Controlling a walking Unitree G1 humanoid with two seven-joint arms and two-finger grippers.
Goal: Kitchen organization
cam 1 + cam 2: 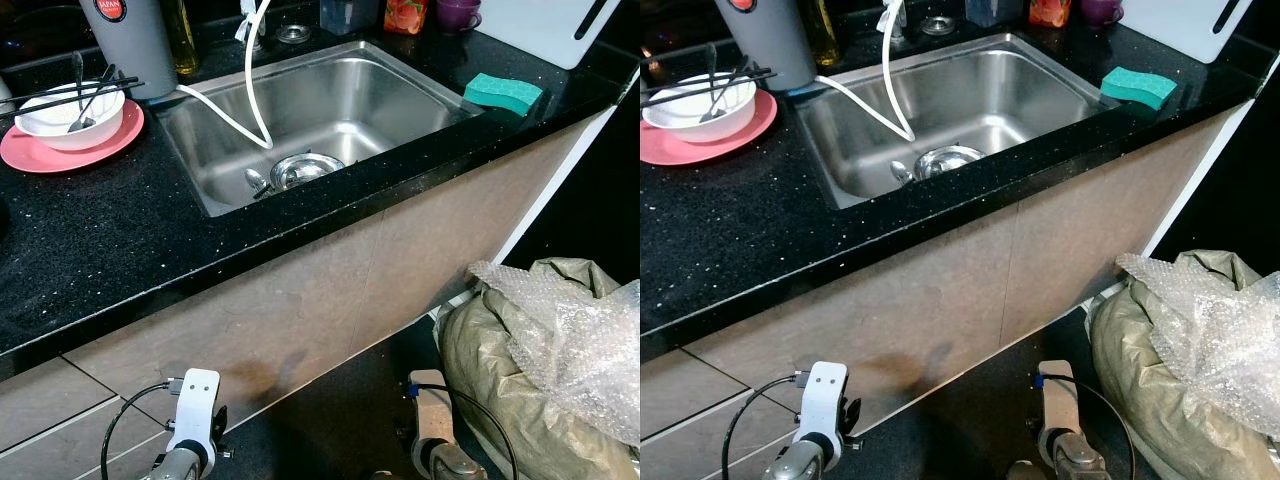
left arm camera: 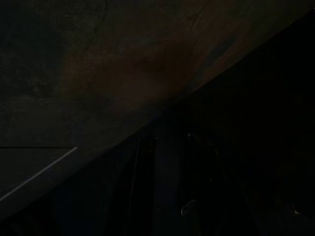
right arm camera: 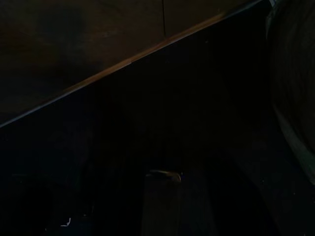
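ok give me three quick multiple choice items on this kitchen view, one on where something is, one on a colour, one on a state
1. Where does the green sponge lie?
A. in the sink
B. on the counter right of the sink
C. on the pink plate

2. What colour is the plate under the white bowl?
A. pink
B. blue
C. black

3. What state is the sink in?
A. full of soapy water
B. covered by a board
C. drained, with a white hose hanging into it

Answers:
1 B, the sponge rests on the black counter at the sink's right edge.
2 A, a pink rim shows round the bowl, which holds a spoon and chopsticks.
3 C, a spoon lies on the steel bottom beside the drain strainer, and the hose loops down inside.

Both arms hang idle below the counter.
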